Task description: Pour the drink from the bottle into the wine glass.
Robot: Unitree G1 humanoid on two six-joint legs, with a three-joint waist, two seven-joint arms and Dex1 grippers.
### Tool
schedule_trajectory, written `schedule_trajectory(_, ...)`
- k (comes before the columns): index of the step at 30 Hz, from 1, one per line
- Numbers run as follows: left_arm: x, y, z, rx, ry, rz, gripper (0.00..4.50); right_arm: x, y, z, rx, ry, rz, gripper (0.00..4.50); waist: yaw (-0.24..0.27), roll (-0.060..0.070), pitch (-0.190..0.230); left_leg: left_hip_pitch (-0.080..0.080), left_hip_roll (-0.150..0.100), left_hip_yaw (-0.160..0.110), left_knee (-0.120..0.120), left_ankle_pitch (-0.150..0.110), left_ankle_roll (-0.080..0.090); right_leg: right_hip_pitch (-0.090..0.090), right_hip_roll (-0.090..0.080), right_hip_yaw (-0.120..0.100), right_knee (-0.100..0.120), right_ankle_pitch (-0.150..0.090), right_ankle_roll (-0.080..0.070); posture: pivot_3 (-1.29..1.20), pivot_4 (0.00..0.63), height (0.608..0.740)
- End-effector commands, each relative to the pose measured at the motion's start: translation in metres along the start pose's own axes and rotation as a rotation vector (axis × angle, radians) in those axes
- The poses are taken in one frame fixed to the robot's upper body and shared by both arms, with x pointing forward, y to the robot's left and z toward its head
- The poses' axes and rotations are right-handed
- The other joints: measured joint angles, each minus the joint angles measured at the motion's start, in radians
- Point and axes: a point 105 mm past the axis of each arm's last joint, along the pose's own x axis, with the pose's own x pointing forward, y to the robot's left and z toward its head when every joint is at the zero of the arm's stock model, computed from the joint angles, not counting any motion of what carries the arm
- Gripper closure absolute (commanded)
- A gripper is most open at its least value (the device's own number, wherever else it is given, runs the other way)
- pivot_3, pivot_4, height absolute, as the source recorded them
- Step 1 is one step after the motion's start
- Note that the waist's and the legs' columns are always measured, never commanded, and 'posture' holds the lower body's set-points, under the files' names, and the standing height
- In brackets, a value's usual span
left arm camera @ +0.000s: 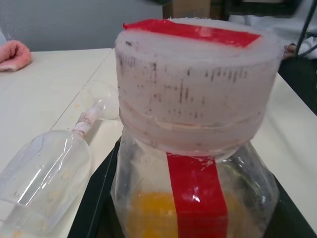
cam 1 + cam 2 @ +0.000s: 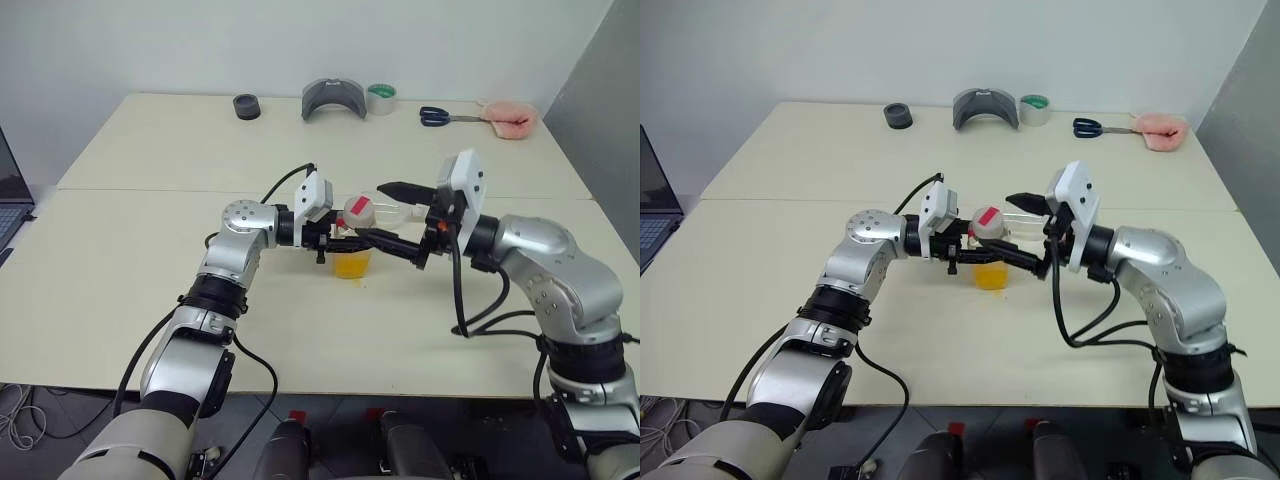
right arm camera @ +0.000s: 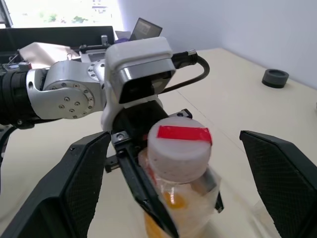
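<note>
I have the small clear plastic bottle with the red-and-white cap and red label strip (image 3: 178, 163) clamped in my left pincer (image 2: 335, 238), jaws closed on its body just under the cap. It stands upright above the pale worktop (image 2: 150, 290), its long axis vertical, with the bright orange-yellow drink (image 2: 352, 263) sitting low in the body.

My right pincer (image 3: 176, 173) is spread wide, gripping nothing. In the right wrist view one black finger stands off to each side of the cap, neither touching it, so the cap lies straight ahead of this pincer, between the fingers. That is the relation my next move turns on: the right pincer points roughly level toward the left one, across the bottle's upright axis, so I judge I need only close in around the cap and twist, while the left arm steadies the body.

The clear stemmed wine glass (image 1: 49, 168) is not upright. In the left wrist view it lies on its side just beside the bottle, bowl toward the camera, thin stem and round foot pointing away. I read that as trouble for pouring: it would have to be stood up first, and the right arm is the free one.
</note>
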Motion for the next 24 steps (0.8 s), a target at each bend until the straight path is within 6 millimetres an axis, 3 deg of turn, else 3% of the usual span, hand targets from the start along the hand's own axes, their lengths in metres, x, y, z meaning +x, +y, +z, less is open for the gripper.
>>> schedule_trajectory(1, -0.001, 0.004, 0.015, 0.034, -0.044, 0.016, 2.73, 0.007, 0.010, 0.016, -0.067, -0.068, -0.057, 0.00, -0.002, 0.000, 0.000, 0.000, 0.000, 0.000, 0.000, 0.000, 0.000, 0.000, 0.000, 0.000, 0.001, 0.000, 0.000, 0.00, 0.150, 0.740)
schedule_trajectory(10, 0.003, 0.003, 0.016, 0.030, -0.053, 0.010, 2.73, 0.022, -0.009, 0.012, -0.135, -0.073, -0.207, 0.00, -0.003, 0.000, 0.000, 0.001, 0.000, 0.000, 0.000, 0.000, 0.000, 0.000, 0.001, 0.000, 0.001, 0.000, 0.000, 0.00, 0.150, 0.740)
schedule_trajectory(24, 0.003, 0.004, 0.017, 0.026, -0.059, 0.013, 2.73, 0.007, -0.028, 0.001, -0.186, -0.013, -0.279, 0.00, -0.003, 0.000, 0.000, 0.001, 0.000, 0.000, 0.000, 0.000, 0.000, 0.000, 0.001, 0.000, 0.001, 0.000, 0.000, 0.00, 0.150, 0.740)
